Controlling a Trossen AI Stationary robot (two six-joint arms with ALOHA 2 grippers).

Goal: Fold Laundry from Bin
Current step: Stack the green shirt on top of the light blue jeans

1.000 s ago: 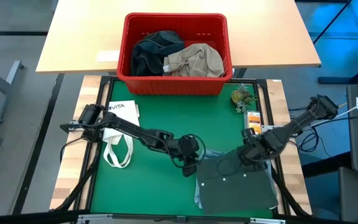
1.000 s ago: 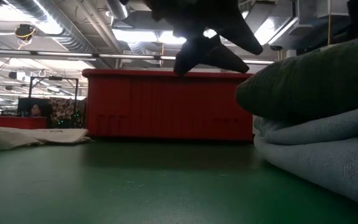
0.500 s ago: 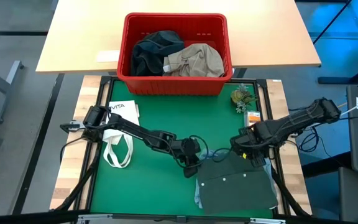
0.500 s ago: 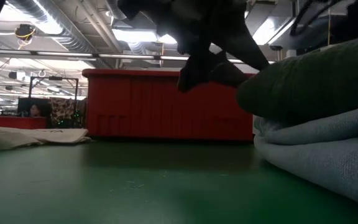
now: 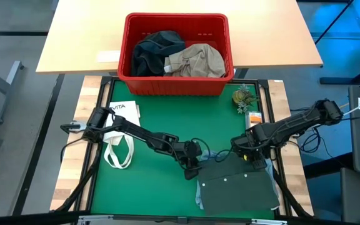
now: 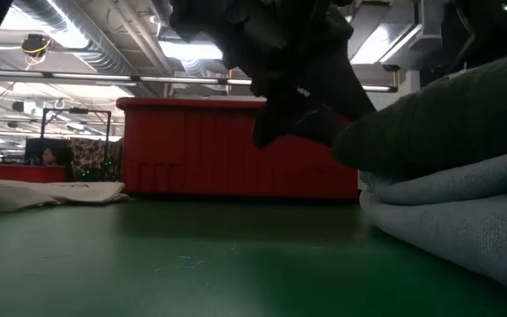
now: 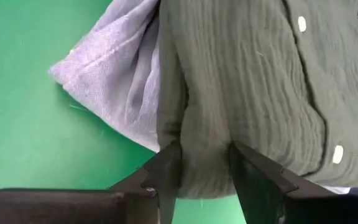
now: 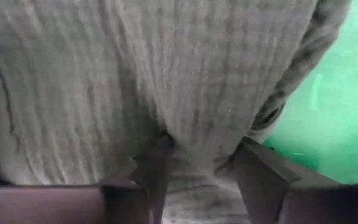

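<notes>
A dark green button shirt lies folded on light blue jeans at the table's near right. My left gripper is shut on the shirt's far left part, and my right gripper on its far right part. In the low view the shirt rests on top of the jeans. The red bin stands at the far edge with a dark garment and a khaki one inside. My left gripper pinches a bunched fold of the shirt between its two fingers, at the shirt's left far part, beside the jeans' edge. The cloth bulges between the fingers. My right gripper pinches a bunched fold of the shirt between its two fingers, at the far right part. The cloth fills the view, and the layers cannot be counted.
A white tote bag lies on the green mat's left side. A small plant and an orange packet sit at the far right. The mat's middle shows bare green. A wooden table carries the bin's far half.
My right gripper has come to the shirt's far right part. A gripper has come down lower toward the stack in the low view. My left gripper has come down to the shirt and shut on it.
</notes>
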